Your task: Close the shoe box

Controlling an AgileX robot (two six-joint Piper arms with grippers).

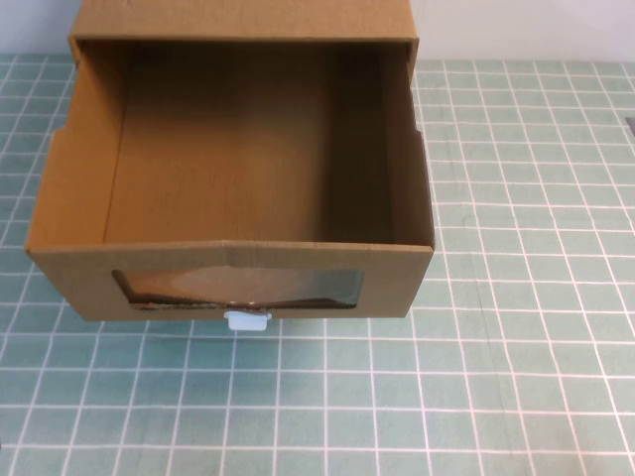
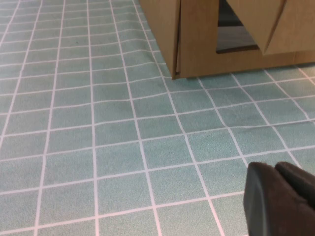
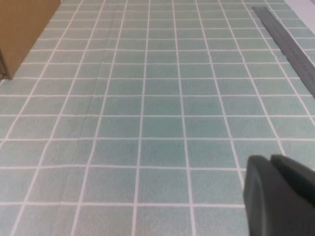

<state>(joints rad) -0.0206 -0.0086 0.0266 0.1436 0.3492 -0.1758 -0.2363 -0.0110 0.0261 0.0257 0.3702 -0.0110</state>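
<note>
So the shoe box sits at the far left-center of the green checked surface, its drawer pulled way out toward the robot and empty inside, with the clear window in front and a white pull tab just below. The left tool hovers over the surface, apart from the box. The right tool hovers well off to the box's side. Both are closed.

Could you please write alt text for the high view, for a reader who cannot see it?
A brown cardboard shoe box sits on a green gridded mat, its empty drawer pulled out toward the camera, with a clear window in the front panel and a small white pull tab below it. Neither the left gripper nor the right gripper appears in this view.
</note>
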